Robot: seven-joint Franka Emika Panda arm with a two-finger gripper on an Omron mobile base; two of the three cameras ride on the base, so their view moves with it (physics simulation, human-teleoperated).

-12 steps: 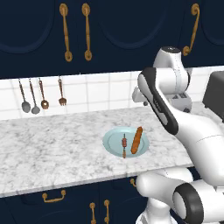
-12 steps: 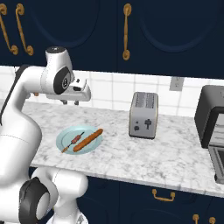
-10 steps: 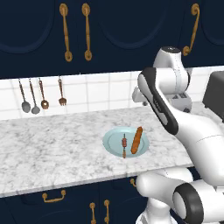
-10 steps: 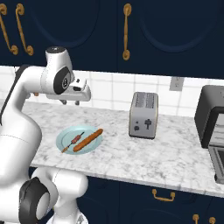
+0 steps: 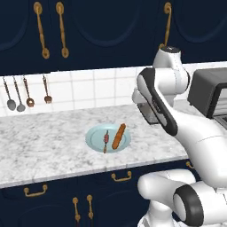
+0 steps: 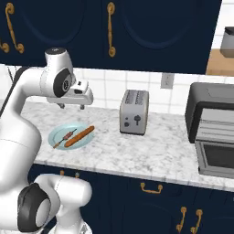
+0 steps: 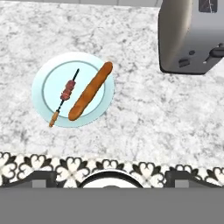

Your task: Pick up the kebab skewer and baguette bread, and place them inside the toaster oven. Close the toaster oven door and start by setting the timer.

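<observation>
Though perhaps blurred, no legible writing: kebab skewer (image 7: 66, 96), baguette bread (image 7: 90, 91), toaster (image 7: 192, 35).

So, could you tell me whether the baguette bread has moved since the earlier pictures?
No. The baguette bread still lies on the plate beside the kebab skewer; the whole view shifted.

Kitchen: marble counter (image 6: 151, 146), toaster (image 6: 134, 112), hanging utensils (image 5: 26, 91).

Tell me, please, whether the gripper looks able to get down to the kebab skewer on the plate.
Probably yes: the gripper hangs above the plate, and the kebab skewer lies uncovered beside the baguette bread, apart from it.
</observation>
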